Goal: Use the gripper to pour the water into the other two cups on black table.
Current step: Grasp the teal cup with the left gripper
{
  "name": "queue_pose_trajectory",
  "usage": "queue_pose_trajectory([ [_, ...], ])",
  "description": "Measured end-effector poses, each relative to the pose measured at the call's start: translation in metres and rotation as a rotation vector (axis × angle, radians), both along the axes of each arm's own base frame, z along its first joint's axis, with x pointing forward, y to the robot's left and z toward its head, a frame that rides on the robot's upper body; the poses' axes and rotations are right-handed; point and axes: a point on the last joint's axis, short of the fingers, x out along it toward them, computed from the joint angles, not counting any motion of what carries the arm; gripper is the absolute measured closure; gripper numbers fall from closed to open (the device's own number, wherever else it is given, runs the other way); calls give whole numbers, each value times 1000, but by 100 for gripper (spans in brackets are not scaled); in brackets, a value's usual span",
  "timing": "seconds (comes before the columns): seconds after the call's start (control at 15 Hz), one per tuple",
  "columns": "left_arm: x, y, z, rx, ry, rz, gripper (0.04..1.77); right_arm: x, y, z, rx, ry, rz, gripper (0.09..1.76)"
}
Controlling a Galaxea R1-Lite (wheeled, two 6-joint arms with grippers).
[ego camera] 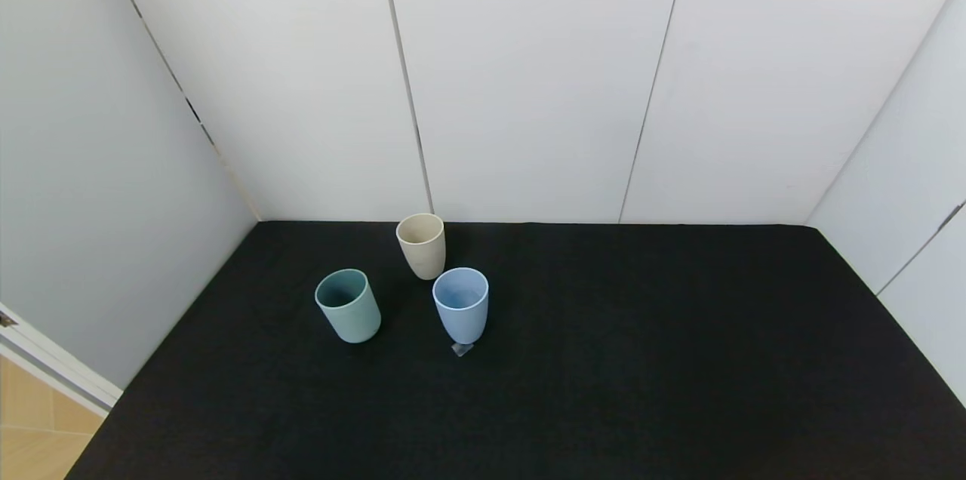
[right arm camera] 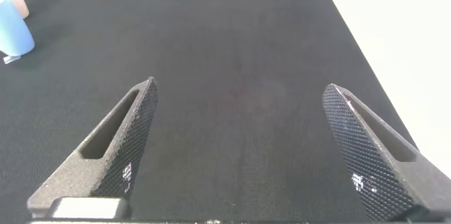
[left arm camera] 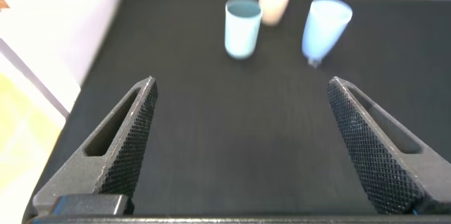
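Observation:
Three cups stand upright on the black table (ego camera: 641, 359), left of its middle. The beige cup (ego camera: 421, 245) is farthest back. The light blue cup (ego camera: 460, 304) stands in front of it. The wider teal-green cup (ego camera: 348, 305) stands to their left. In the left wrist view the teal-green cup (left arm camera: 242, 27), the beige cup (left arm camera: 275, 4) and the light blue cup (left arm camera: 324, 27) lie far ahead of my open, empty left gripper (left arm camera: 242, 90). My right gripper (right arm camera: 239, 94) is open and empty over bare table; the light blue cup (right arm camera: 14, 32) shows at that view's edge. Neither gripper shows in the head view.
White wall panels (ego camera: 528, 80) close the table at the back and both sides. A small clear piece (ego camera: 462, 349) lies at the foot of the light blue cup. A strip of wooden floor (ego camera: 30, 427) shows beyond the table's left front corner.

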Motion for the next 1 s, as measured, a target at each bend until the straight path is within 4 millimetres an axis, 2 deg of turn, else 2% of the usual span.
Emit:
queue_pose_trajectory([
  [0.13,16,0,11,1,99,-15,9,0,0,0,0,0,0,14],
  [0.27,40,-1,21,3,193,-30,9,0,0,0,0,0,0,14],
  [0.53,102,-3,27,6,343,-36,9,0,0,0,0,0,0,14],
  [0.8,162,-6,8,12,477,-38,9,0,0,0,0,0,0,14],
  [1.0,198,-8,-14,16,502,-40,9,0,0,0,0,0,1,14],
])
